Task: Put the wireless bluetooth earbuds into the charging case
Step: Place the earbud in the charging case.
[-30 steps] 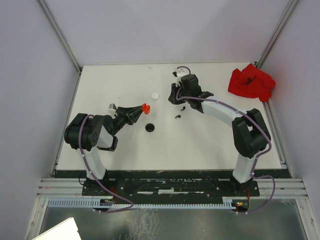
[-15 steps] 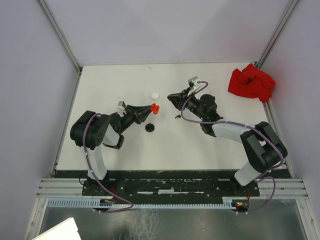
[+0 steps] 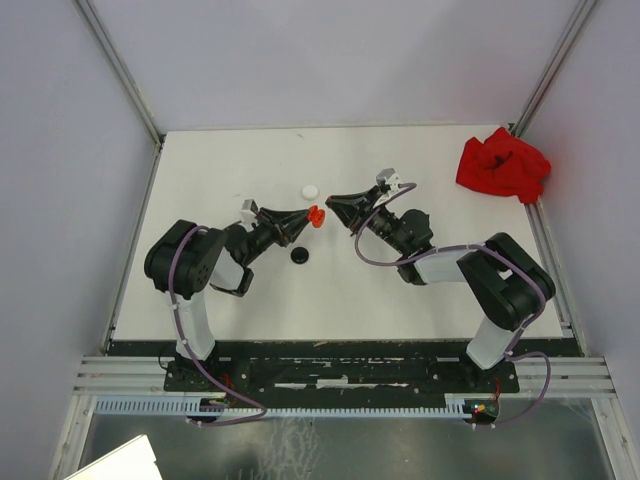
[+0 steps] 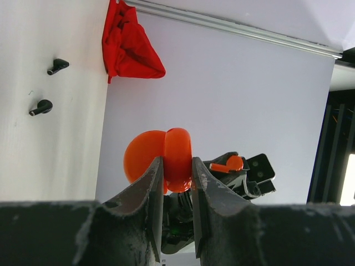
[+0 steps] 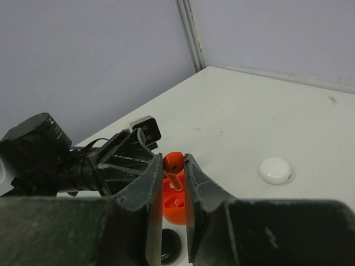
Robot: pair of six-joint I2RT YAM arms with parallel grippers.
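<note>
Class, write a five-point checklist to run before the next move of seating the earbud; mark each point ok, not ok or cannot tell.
1. The left tool clamps the orange-red round plastic charging case: ok.
2. The right tool grips the small red comma-shaped earbud: ok.
3. Case lid looks open: ok.
4. Earbud stem aimed at its socket: cannot tell.
5. Earbud seated in the case: not ok, it hangs just outside.
</note>
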